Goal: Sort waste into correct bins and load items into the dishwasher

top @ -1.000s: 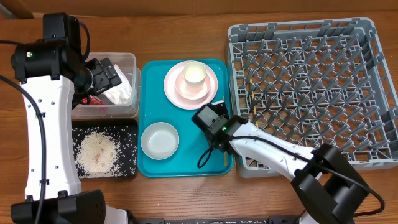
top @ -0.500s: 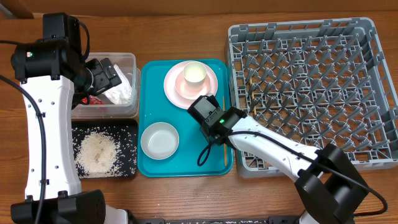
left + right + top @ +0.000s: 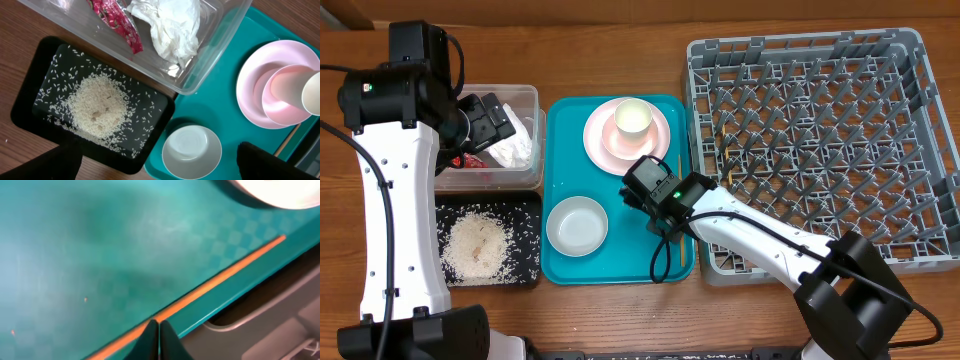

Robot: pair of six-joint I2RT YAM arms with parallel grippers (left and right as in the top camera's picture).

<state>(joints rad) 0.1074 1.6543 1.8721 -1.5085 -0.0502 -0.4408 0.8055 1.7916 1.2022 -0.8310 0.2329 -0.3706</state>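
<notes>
Now, with my right gripper (image 3: 159,326) shut empty above the thin wooden chopstick (image 3: 225,272) near the teal plastic tray's (image 3: 100,255) right edge, I should open it and lower it to grasp the chopstick.

two bowls (image 3: 577,225), one plate (image 3: 597,137), one cup (image 3: 633,118)

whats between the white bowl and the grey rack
In the overhead view, the right gripper sits there, fingers shut empty above a wooden chopstick lying along the teal tray's right edge.
</notes>
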